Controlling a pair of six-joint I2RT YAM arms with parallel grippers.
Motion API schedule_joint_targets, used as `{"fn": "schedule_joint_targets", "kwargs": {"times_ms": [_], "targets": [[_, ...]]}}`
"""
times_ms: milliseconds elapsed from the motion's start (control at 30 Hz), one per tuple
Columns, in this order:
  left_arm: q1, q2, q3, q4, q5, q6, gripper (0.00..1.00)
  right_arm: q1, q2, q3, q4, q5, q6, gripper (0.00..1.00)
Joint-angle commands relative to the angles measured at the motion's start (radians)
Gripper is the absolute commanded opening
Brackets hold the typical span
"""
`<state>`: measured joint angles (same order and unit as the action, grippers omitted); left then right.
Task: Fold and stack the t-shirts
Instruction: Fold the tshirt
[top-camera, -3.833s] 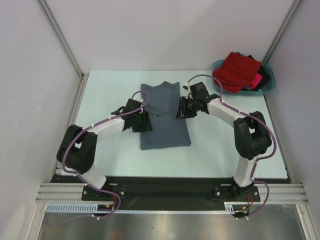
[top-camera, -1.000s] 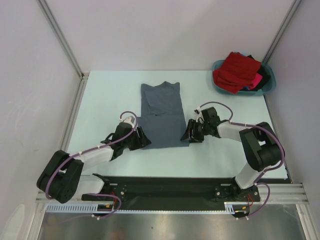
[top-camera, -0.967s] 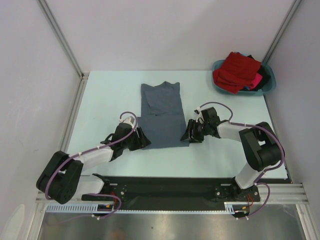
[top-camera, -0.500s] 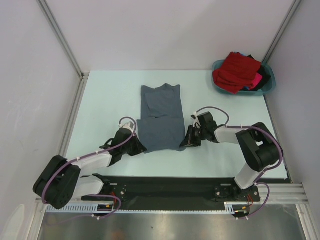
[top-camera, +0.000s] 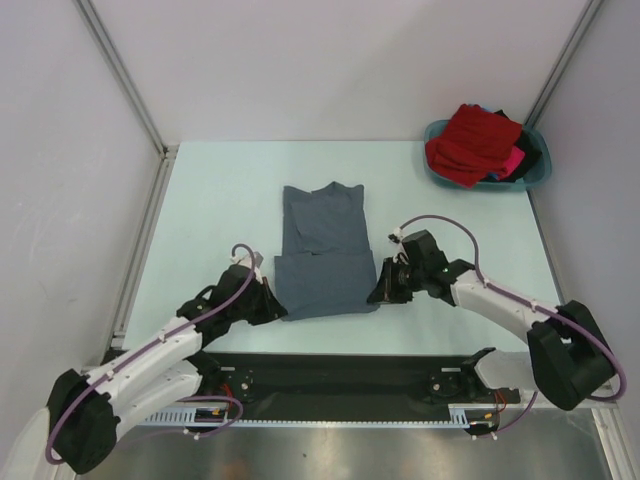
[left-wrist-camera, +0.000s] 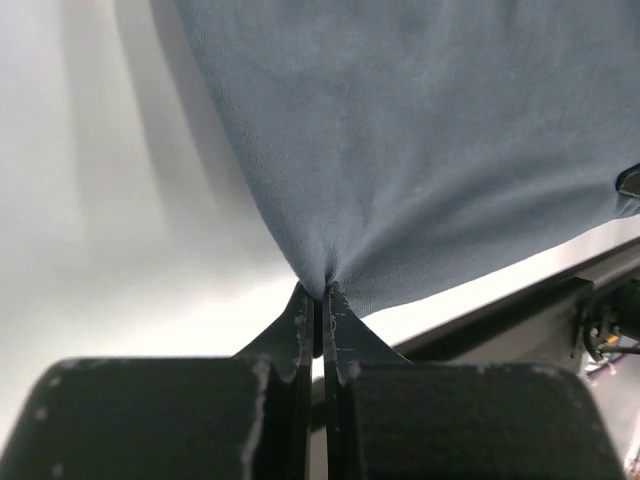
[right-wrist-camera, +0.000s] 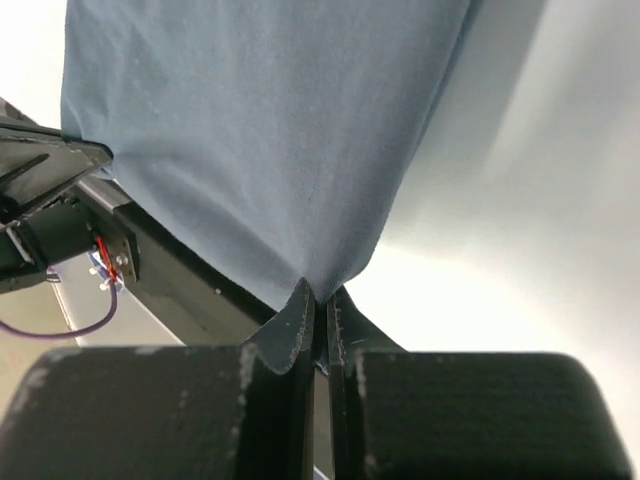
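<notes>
A slate-grey t-shirt (top-camera: 323, 245), folded into a long strip, lies in the middle of the table with its neck at the far end. Its near hem is lifted off the table. My left gripper (top-camera: 278, 303) is shut on the hem's left corner; in the left wrist view the grey cloth (left-wrist-camera: 420, 150) fans out from the closed tips (left-wrist-camera: 322, 292). My right gripper (top-camera: 374, 293) is shut on the right corner, and the cloth (right-wrist-camera: 270, 140) hangs from its tips (right-wrist-camera: 320, 295). Red, pink and dark t-shirts (top-camera: 478, 142) are piled at the back right.
The pile sits in a teal basin (top-camera: 537, 176) in the far right corner. Metal frame posts stand at the table's back corners. The black base rail (top-camera: 330, 372) runs along the near edge, right below the lifted hem.
Both grippers have shut on the grey shirt's near corners and pulled back toward the near edge, raising the hem. The whole shirt has slid toward the near edge.
</notes>
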<state>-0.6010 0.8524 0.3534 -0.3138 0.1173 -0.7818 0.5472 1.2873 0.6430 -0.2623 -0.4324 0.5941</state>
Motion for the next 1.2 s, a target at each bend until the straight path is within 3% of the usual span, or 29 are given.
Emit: {"fn": "schedule_joint_targets", "kwargs": {"times_ms": [0, 200, 433, 733, 1167], "targets": [[-0.006, -0.059, 0.074, -0.163, -0.01, -0.007, 0.0, 0.01, -0.081, 0.004, -0.113, 0.049, -0.008, 0.0], [-0.006, -0.041, 0.189, -0.22, -0.008, 0.009, 0.0, 0.014, -0.106, 0.082, -0.155, 0.069, -0.033, 0.0], [-0.006, 0.091, 0.384, -0.252, -0.068, 0.078, 0.0, 0.01, -0.013, 0.25, -0.181, 0.101, -0.109, 0.0], [0.024, 0.315, 0.597, -0.249, -0.172, 0.179, 0.01, -0.081, 0.213, 0.474, -0.181, 0.046, -0.209, 0.02], [0.193, 0.732, 0.915, -0.156, -0.125, 0.288, 0.0, -0.197, 0.578, 0.837, -0.183, -0.08, -0.263, 0.04]]}}
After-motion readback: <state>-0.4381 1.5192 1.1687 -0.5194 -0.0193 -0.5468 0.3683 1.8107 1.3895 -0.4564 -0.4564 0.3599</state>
